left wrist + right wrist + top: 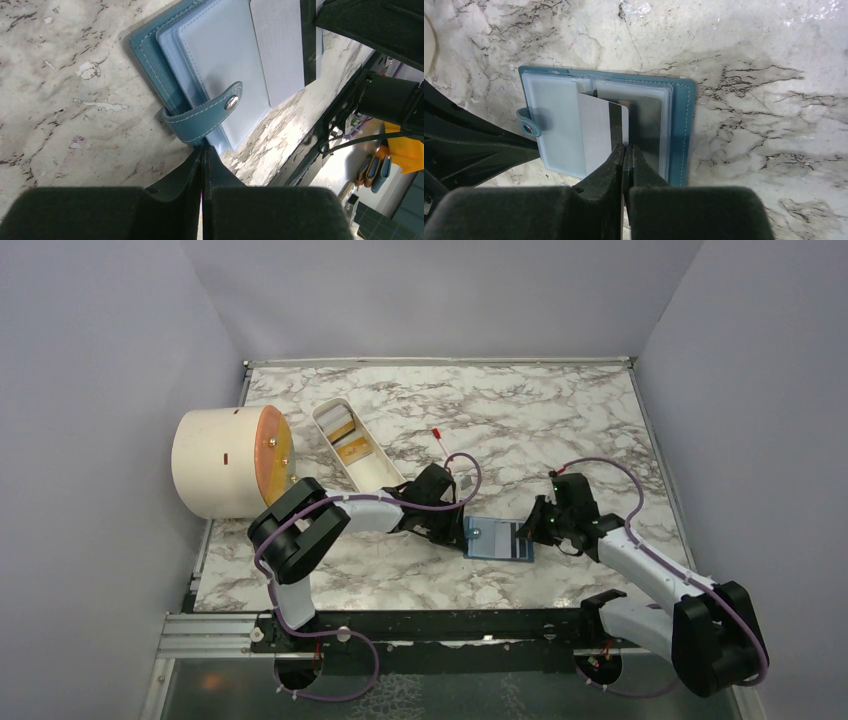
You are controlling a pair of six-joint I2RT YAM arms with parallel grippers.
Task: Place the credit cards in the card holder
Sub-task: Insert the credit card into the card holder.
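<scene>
The teal-blue card holder (497, 538) lies open on the marble table between both arms. My left gripper (462, 530) is shut on its left edge, beside the strap with the round snap (231, 102); the fingertips (202, 148) pinch the teal cover. My right gripper (625, 148) is shut on a grey credit card with a dark stripe (599, 130). That card lies flat over the holder's clear pocket panels (554, 125); I cannot tell whether its far edge is tucked in. A yellow-orange card (352, 450) seems to lie in the white tray.
A long white oval tray (375, 472) lies behind the left arm. A cream cylinder with a round orange face (225, 462) lies at the far left. A small red-tipped stick (438, 435) is on the marble behind the holder. Walls enclose the table.
</scene>
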